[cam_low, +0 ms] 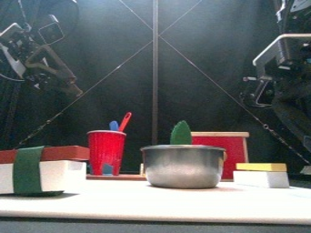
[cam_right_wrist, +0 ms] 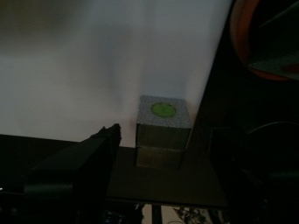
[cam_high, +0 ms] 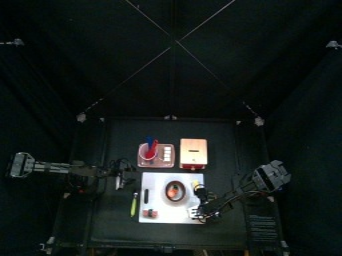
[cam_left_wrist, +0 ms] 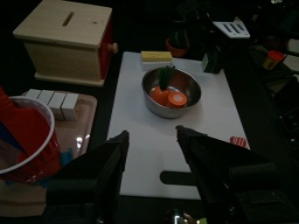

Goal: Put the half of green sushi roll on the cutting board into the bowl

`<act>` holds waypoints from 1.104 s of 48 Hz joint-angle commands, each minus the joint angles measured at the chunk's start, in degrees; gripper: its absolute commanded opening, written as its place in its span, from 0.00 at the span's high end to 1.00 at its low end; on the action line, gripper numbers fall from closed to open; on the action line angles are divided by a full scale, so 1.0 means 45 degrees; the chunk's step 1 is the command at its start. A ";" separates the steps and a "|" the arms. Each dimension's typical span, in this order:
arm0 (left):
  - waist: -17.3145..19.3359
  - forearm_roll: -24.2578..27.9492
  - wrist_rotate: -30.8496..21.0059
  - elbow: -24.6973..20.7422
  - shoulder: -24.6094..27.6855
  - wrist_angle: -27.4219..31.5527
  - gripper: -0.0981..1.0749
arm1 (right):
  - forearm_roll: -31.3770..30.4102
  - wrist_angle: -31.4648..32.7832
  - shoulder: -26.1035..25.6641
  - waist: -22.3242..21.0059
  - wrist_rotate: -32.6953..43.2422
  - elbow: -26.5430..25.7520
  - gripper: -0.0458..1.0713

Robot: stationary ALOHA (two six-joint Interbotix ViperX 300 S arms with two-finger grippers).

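I hold the right gripper [cam_right_wrist: 163, 188] wide open just above the green sushi roll half [cam_right_wrist: 163, 131], which stands at the edge of the white cutting board [cam_right_wrist: 93, 61]. Its cut face, green centre showing, points up toward the gripper.

A red plastic cup [cam_low: 105, 150] (blue and red utensils inside) stands beside a pale wooden box [cam_left_wrist: 68, 39] with a slotted top.

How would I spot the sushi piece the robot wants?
Find the large white cutting board. At its edge nearest the right arm, beside the metal bowl, sits the sushi piece: a small dark green block with a round green centre on its white top, unlike the green-banded block opposite.
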 commanded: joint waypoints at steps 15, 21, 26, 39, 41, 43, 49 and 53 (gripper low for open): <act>0.0000 0.0020 0.0000 -0.0137 0.0020 -0.0098 0.20 | 0.0117 -0.0156 0.0000 -0.0137 -0.0195 -0.0293 0.31; -0.0020 0.0000 0.0000 -0.0137 0.0000 -0.0078 0.20 | -0.0195 -0.0059 -0.0273 -0.0430 -0.0254 -0.0488 0.33; -0.0020 0.0000 -0.0020 -0.0137 0.0000 -0.0078 0.20 | -0.0937 0.0078 -0.0820 -0.0918 -0.0254 -0.0684 0.33; -0.0020 0.0000 0.0000 -0.0137 0.0000 -0.0039 0.20 | -0.3574 -0.0020 -0.2305 -0.2500 -0.0254 -0.1250 0.33; -0.0020 0.0020 0.0000 -0.0137 0.0020 -0.0039 0.20 | -0.3848 -0.0195 -0.2383 -0.2734 -0.0254 -0.1289 0.33; -0.0020 0.0000 0.0000 -0.0156 0.0020 -0.0020 0.20 | -0.4023 -0.0410 -0.2402 -0.2930 -0.0254 -0.1270 0.33; -0.0117 -0.0020 -0.0020 -0.0234 0.0020 -0.0039 0.20 | -0.3652 -0.1055 -0.2305 -0.3477 -0.0234 -0.1094 0.33; -0.0176 0.0000 -0.0020 -0.0215 0.0000 -0.0020 0.20 | -0.3223 -0.1523 -0.1992 -0.3652 -0.0234 -0.1035 0.33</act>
